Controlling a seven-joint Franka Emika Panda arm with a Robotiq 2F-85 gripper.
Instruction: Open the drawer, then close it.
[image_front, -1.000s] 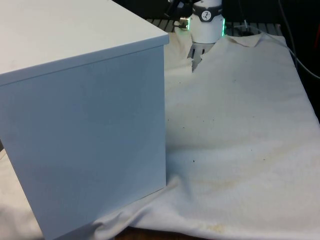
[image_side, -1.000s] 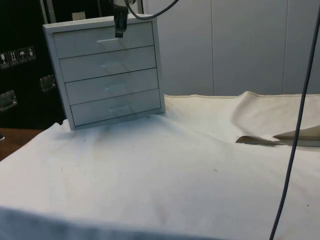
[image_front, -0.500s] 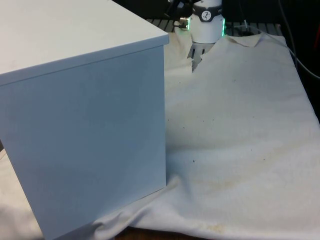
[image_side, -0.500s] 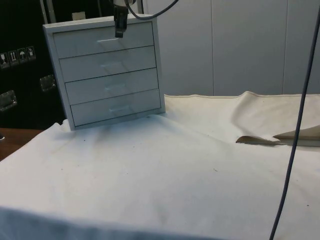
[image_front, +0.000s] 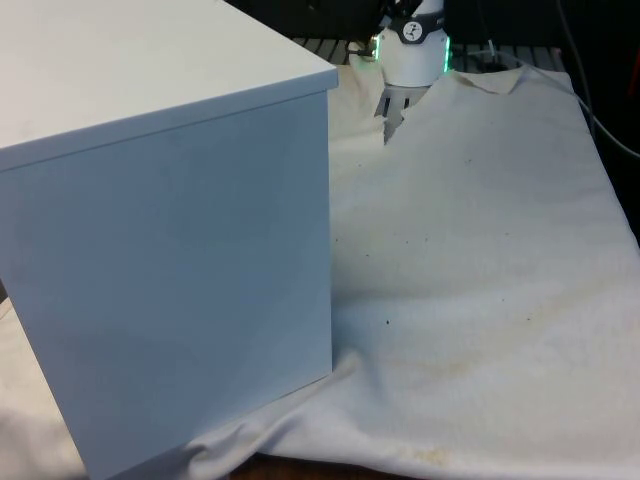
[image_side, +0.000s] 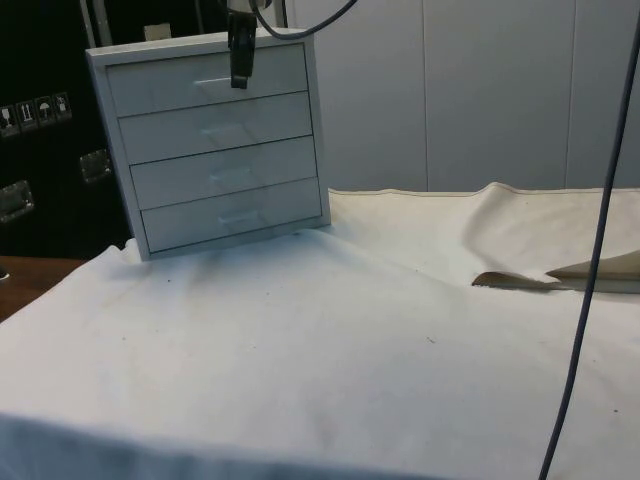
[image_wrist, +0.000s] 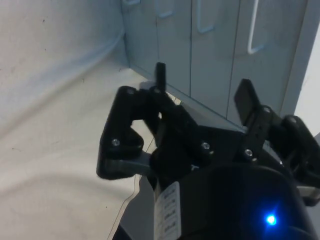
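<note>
Gripper in front of the top drawer, all drawers shut.

The chest of drawers (image_side: 215, 145) stands on the white cloth (image_side: 330, 340) at the side view's left, its plain side filling the front view's left. The gripper (image_side: 240, 78) hangs before the top drawer (image_side: 205, 80), beside its handle (image_wrist: 255, 30). In the wrist view its fingers (image_wrist: 246, 97) stand apart, holding nothing, short of the drawer fronts.

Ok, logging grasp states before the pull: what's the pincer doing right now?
Pincer: open, holding nothing, fingers apart in front of the top drawer of the chest of drawers.
</note>
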